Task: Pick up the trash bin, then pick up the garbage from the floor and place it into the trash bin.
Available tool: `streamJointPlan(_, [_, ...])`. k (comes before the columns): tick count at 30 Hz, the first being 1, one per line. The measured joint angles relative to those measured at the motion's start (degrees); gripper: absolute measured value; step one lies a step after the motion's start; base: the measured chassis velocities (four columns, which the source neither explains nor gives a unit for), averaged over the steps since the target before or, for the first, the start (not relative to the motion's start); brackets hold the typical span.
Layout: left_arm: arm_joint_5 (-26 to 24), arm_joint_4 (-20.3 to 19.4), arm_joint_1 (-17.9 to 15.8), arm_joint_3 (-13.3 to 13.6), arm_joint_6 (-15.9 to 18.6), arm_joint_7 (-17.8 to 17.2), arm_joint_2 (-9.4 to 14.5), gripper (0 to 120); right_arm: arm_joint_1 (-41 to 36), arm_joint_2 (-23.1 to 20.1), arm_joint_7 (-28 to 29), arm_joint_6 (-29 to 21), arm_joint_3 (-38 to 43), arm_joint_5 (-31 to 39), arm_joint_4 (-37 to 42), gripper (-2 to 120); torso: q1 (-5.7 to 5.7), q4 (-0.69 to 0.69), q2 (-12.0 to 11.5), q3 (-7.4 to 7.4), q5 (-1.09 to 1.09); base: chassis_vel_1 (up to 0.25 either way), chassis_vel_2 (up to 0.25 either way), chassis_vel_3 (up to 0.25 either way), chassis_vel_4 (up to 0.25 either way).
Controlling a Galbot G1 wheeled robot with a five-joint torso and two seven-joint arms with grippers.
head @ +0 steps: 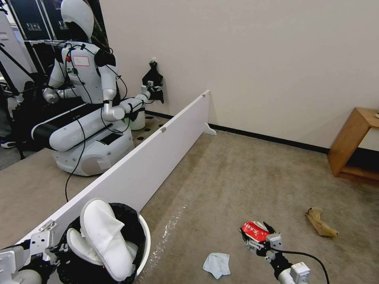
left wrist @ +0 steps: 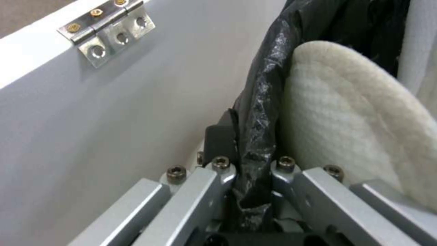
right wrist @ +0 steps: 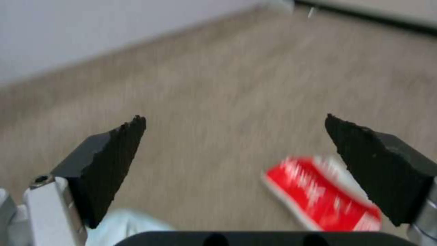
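Black liner is what your left gripper point(left wrist: 252, 177) pinches: its fingers are closed on the folded bag at the rim of the bin point(head: 145, 236), with no sign of them on the hard plastic itself. The bin sits low at your left, tight against the white panel point(head: 158, 157), with two slippers point(head: 106, 236) standing in it, one poking well above the rim.

Your right gripper point(head: 256, 236) hangs over the carpet point(head: 221, 173) with its fingers spread wide and nothing between them. The red packet point(right wrist: 323, 193) lies on the floor well below the fingers, off-centre, not in the gap.

Risks, as I judge them: close now and you close on only air, above the packet. The liner may slip or tear under the bin's weight, since you seem to hold film and not rim. The tall slipper may tip out if the bin tilts, and the bin may scrape the panel.

A tissue point(head: 217, 265) lies near your right arm, and a brown paper bag point(head: 320, 223) further right.

The packet carries white print, too blurred to read.
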Motion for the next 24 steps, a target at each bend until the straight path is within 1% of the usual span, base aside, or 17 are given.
streamJointPlan(2, [-0.1, -0.1, 0.1, 0.0, 0.0, 0.0, 0.1, 2, 1.4, -1.2, 0.3, -3.0, -2.4, 1.1, -1.7, 100, 0.00, 0.00, 0.0, 0.00, -0.01, 0.000, 0.000, 0.000, 0.000])
streamJointPlan(3, [-0.1, -0.1, 0.1, 0.0, 0.0, 0.0, 0.1, 2, 1.4, -1.2, 0.3, -3.0, -2.4, 1.1, -1.7, 100, 0.00, 0.00, 0.0, 0.00, -0.01, 0.000, 0.000, 0.000, 0.000])
streamJointPlan(4, [-0.1, -0.3, 0.2, -0.1, 0.0, 0.0, 0.1, 2, 2.8, -1.8, 0.4, -4.9, -4.5, 2.5, -3.3, 100, 0.00, 0.00, 0.0, 0.00, -0.01, 0.000, 0.000, 0.000, 0.000])
streamJointPlan(5, [-0.1, -0.3, 0.3, -0.1, 0.0, -0.1, 0.2, 2, 4.0, -1.9, 0.5, -5.8, -6.1, 3.0, -4.8, 100, 0.00, -0.01, 0.0, 0.00, -0.01, 0.000, 0.000, 0.000, 0.000])
streamJointPlan(6, [-0.1, -0.3, 0.3, -0.1, 0.0, -0.1, 0.2, 2, 4.0, -1.9, 0.5, -5.8, -6.1, 3.0, -4.8, 100, 0.00, -0.01, 0.0, 0.00, -0.01, 0.000, 0.000, 0.000, 0.000])
streamJointPlan(8, [0.0, -0.5, 0.6, 0.1, 0.0, -0.1, 0.2, 2, 7.0, -1.7, 0.5, -7.3, -9.3, 3.5, -8.3, 100, 0.00, 0.00, 0.0, 0.00, 0.00, 0.000, 0.000, 0.000, 0.000])
streamJointPlan(9, [0.0, -0.5, 0.6, 0.1, 0.0, -0.1, 0.2, 2, 7.0, -1.7, 0.5, -7.3, -9.3, 3.5, -8.3, 100, 0.00, 0.00, 0.0, 0.00, 0.00, 0.000, 0.000, 0.000, 0.000])
streamJointPlan(10, [0.1, -0.6, 0.7, 0.2, 0.0, -0.1, 0.2, 2, 8.7, -1.2, 0.4, -7.9, -11.0, 3.8, -10.6, 100, 0.00, 0.00, 0.0, 0.00, -0.02, 0.000, 0.000, 0.000, 0.000])
streamJointPlan(14, [0.1, -0.6, 0.7, 0.0, 0.0, -0.1, 0.2, 2, 11.2, -0.5, -0.3, -8.4, -13.2, 3.8, -13.3, 100, 0.00, 0.00, 0.0, 0.00, -0.01, 0.000, 0.000, 0.000, 0.000])
streamJointPlan(19, [0.0, -0.5, 0.4, -0.1, 0.0, -0.2, 0.4, 2, 15.9, 0.9, -1.2, -9.5, -18.0, 5.8, -17.3, 100, 0.00, 0.00, 0.0, 0.00, -0.02, 0.000, 0.000, 0.000, 0.000])
streamJointPlan(24, [0.0, -0.4, 0.1, 0.3, 0.0, -0.3, 0.4, 2, 17.6, 2.3, -1.9, -9.8, -20.1, 6.5, -19.3, 100, 0.00, -0.01, 0.0, 0.00, -0.02, 0.000, 0.000, 0.000, 0.000])
